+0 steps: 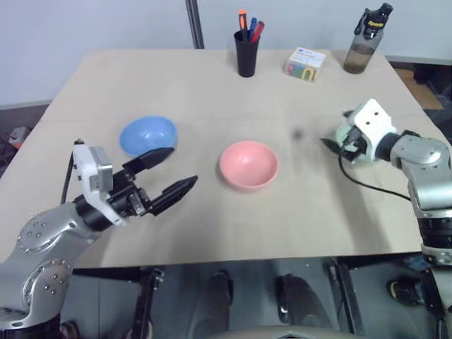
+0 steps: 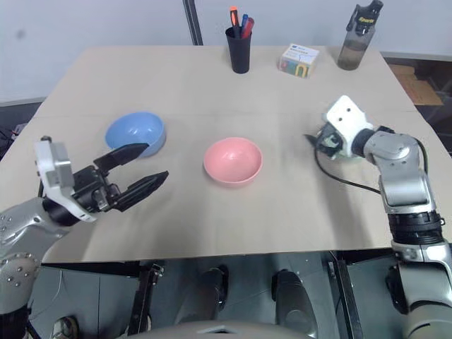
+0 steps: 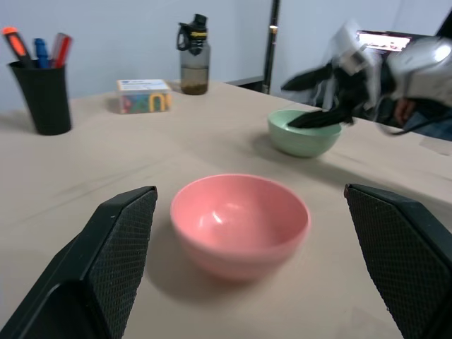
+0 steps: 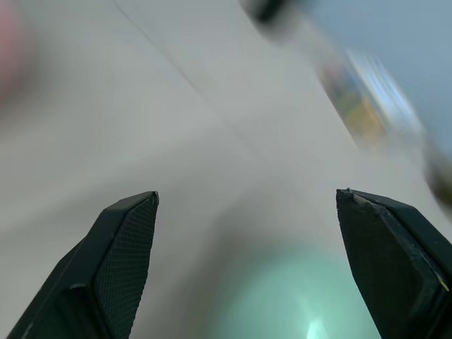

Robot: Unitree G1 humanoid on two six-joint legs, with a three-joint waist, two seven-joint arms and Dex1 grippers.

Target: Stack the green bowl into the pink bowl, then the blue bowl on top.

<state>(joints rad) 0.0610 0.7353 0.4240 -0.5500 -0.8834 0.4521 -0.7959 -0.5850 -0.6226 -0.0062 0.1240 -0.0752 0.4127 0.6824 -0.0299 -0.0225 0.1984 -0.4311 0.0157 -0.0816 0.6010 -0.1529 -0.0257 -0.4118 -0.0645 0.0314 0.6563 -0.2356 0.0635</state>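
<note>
fingers: both pairs stood spread, gripping nothing.
left gripper (image 1: 173,171): hovered near the small round sky-blue plastic bowl (image 1: 147,134), pointed toward the small round salmon-pink plastic bowl (image 1: 248,164) at mid-table.
right gripper (image 3: 316,95): sat over the small round mint-green plastic bowl (image 3: 304,132), lower finger at its rim.
bowls: all apart on the beige wooden table (image 1: 176,85).

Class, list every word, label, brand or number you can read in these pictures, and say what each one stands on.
Nothing can be read for certain.
Water bottle: light lettering on its cap strap, too blurred to read.
Small box: coloured print on its side, too small to read.
The bowls and marker cup carry no text.
</note>
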